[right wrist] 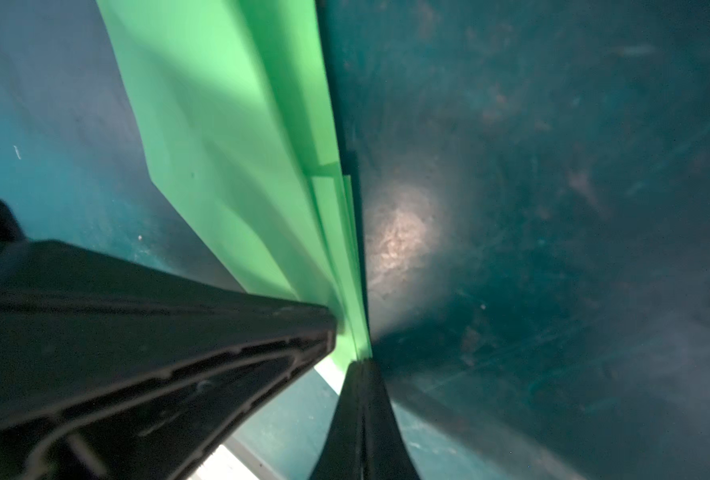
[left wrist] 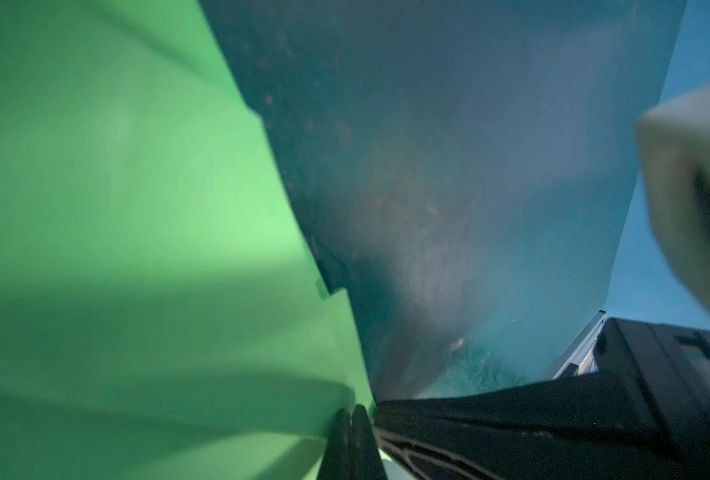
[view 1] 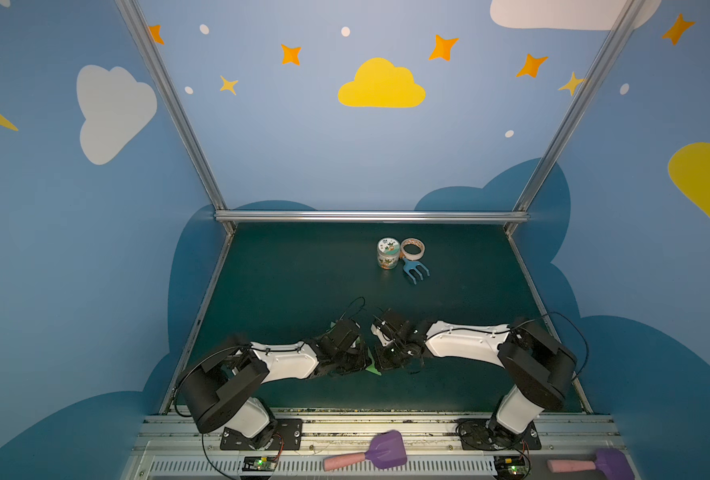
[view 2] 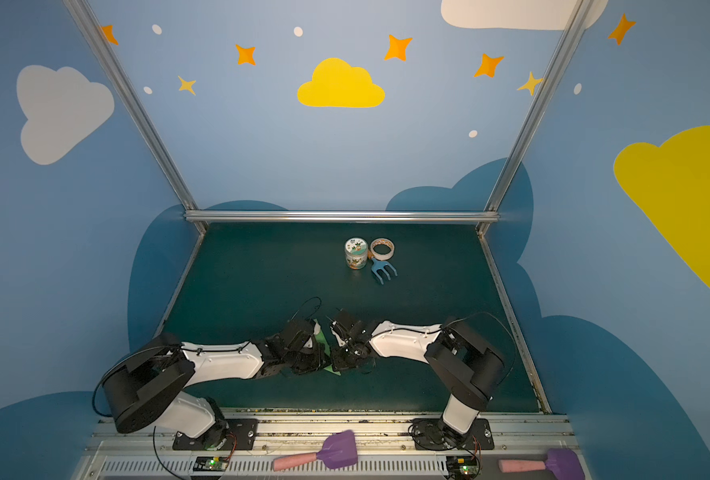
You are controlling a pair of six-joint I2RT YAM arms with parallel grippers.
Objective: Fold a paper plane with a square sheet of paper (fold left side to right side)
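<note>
The green paper (right wrist: 228, 145) lies near the front middle of the bench (view 1: 303, 282), tucked under the two wrists where the arms meet. In both top views only slivers of it show between them (view 2: 323, 337). It is no longer a flat square. The right wrist view shows a long narrow shape with several layers stacked along one straight folded edge (a plane well on its way, I judge).

The left pincer (left wrist: 351, 432) has its fingers pressed together, tips at the paper's border. The right pincer (right wrist: 359, 395) is closed too, its tips set right on the layered edge. Whether either one nips a layer or only bears down on the paper, I cannot tell.

The step in hand looks like setting a crease, one side having been brought over onto the other.

Next, one pincer should act as an anchor while the other slides along the fold with light, even pressure. Thin paper skids or buckles if it is pushed sideways. With both arms so close, they need to part without catching a loose flap.

The jar (view 1: 388, 253), tape roll (view 1: 412, 248) and blue rake (view 1: 415, 270) sit close together at the back.
</note>
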